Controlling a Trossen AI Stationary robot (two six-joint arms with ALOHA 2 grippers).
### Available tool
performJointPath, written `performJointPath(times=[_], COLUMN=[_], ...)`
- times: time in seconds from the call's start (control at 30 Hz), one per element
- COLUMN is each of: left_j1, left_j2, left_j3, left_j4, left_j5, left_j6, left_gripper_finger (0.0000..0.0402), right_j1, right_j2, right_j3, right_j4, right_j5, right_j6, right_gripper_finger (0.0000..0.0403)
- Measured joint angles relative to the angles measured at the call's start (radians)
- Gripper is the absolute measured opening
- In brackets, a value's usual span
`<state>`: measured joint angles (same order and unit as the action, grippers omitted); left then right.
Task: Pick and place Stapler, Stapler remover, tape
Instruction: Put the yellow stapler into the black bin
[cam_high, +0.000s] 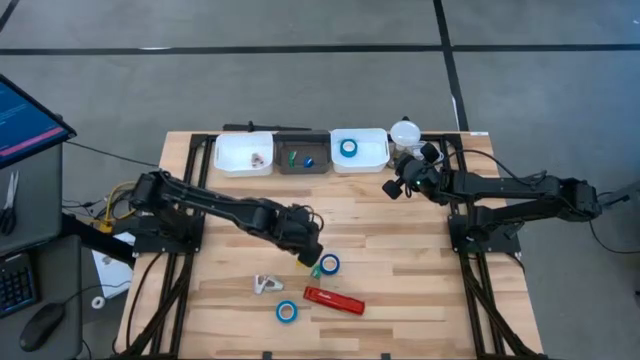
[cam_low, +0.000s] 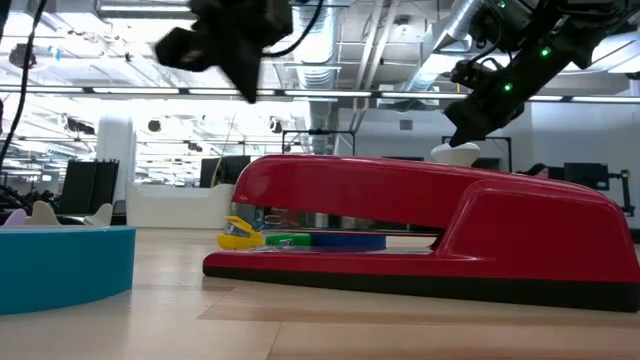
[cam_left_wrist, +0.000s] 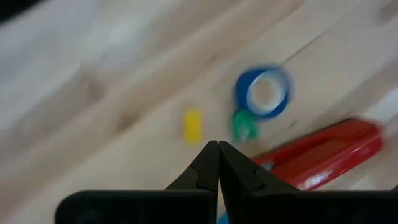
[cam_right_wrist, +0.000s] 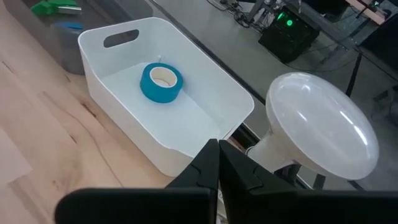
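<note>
Stapler (cam_high: 334, 301): glossy red bar, flat on the plank table (cam_high: 420, 300) near its front edge, blue tape rings (cam_high: 287, 311) beside it. Left gripper (cam_high: 311, 257) just behind, fingers pressed together, empty. Right gripper (cam_right_wrist: 218, 163) closed over the white bin's (cam_right_wrist: 205, 74) rim, back-right.

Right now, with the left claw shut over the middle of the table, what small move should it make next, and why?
Probably open the left claw and lower it onto the small yellow item beside it: its fingers are closed and empty, and that item still lies on the table.
</note>
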<state>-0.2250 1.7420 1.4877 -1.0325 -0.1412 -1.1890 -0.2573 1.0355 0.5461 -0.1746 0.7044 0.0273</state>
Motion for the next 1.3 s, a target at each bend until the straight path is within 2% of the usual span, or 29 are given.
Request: performJointPath(times=[0.13, 0.53, 0.77, 0.93, 1.13, 1.3], left_j1=[-0.005, 0.012, 0.017, 0.029, 0.038, 0.037], left_j2=[0.040, 0.059, 0.061, 0.061, 0.061, 0.061], left_j3=[0.001, -0.001, -0.133, -0.214, -0.289, -0.374], left_j4=[-0.079, 0.003, 0.181, 0.249, 0.331, 0.494], left_j5=[0.085, 0.125, 0.155, 0.165, 0.165, 0.180], left_j6=[-0.123, -0.066, -0.070, -0.072, -0.066, -0.047], left_gripper_finger=[0.0001, 0.0012, 0.0072, 0.0106, 0.0124, 0.0131], right_j1=[0.000, 0.000, 0.000, -0.001, -0.001, -0.001], right_j2=[0.000, 0.000, 0.000, 0.000, 0.000, 0.000], right_j3=[0.000, 0.000, 0.000, 0.000, 0.000, 0.000], right_j4=[-0.001, -0.036, -0.040, -0.051, -0.052, -0.051], right_j5=[0.000, 0.000, 0.000, 0.000, 0.000, 0.000], right_j6=[0.000, 0.000, 0.000, 0.000, 0.000, 0.000], right_gripper_finger=[0.0000, 0.0000, 0.0000, 0.0000, 0.0000, 0.0000])
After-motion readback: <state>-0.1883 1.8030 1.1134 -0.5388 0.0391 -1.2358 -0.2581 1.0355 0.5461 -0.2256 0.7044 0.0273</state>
